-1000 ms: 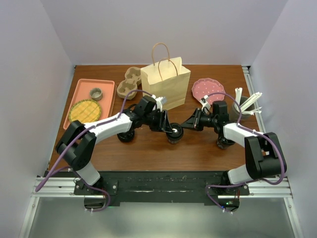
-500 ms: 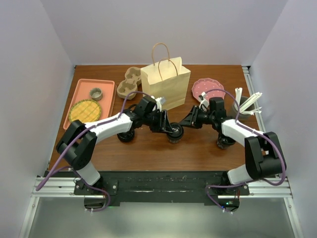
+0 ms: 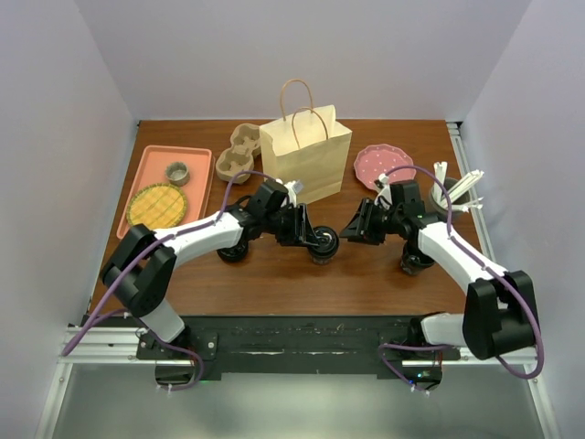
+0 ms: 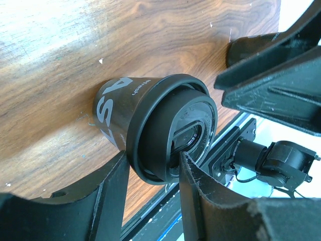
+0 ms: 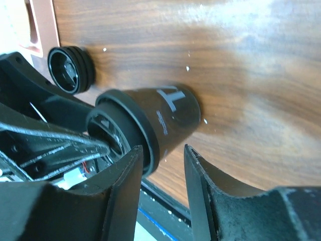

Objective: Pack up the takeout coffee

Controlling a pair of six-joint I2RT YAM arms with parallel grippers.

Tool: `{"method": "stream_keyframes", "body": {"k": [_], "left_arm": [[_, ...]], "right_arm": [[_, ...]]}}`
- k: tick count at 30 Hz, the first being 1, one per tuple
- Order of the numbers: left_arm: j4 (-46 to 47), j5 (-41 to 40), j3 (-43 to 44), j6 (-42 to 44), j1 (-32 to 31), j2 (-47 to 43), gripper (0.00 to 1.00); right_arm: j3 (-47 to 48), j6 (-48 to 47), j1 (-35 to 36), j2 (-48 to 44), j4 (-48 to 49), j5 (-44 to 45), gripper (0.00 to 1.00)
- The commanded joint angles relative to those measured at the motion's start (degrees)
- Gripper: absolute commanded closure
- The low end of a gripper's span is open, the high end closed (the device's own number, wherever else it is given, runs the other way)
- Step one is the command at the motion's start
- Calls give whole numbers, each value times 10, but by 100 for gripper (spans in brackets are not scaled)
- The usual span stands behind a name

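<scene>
A black takeout coffee cup (image 3: 322, 242) with a black lid stands on the wooden table in front of the paper bag. My left gripper (image 3: 309, 236) is shut on its lid rim; in the left wrist view (image 4: 154, 156) one finger sits outside the rim and the other over the lid top of the cup (image 4: 150, 115). My right gripper (image 3: 352, 229) is open just right of the cup. In the right wrist view (image 5: 161, 148) the cup (image 5: 165, 115) lies just beyond its fingertips. A stack of black lids lies under the left arm (image 3: 231, 251), and another black cup stands under the right arm.
A brown paper bag (image 3: 306, 155) stands upright behind the cup. A tan pulp carrier (image 3: 239, 151) lies to its left, a pink plate (image 3: 384, 163) to its right. A salmon tray (image 3: 151, 155) sits far left. A holder with white utensils (image 3: 452, 192) stands far right.
My right gripper went in toward the cup, then drew back a little to the right, and its forearm swung outward. The left gripper and the cup have stayed where they were.
</scene>
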Motion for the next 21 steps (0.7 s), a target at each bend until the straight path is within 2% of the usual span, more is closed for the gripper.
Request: {"method": "stream_keyframes", "body": {"k": [1,6,14,21], "left_arm": [[-211,-120,-53,43,-7,77,65],[-214,-122,-49,45,-6,74,65],[-216,-123,-48,45,-6,77,65],[-212,-122,-45,41,-7,82,66]], "right_arm": [[13,-16,0,-30,-42,3,61],[-7,3,0,-35,-21,-25,66],[-52,19,1,-18,25,-70,66],[-89,51,3,0,122,-125,66]]}}
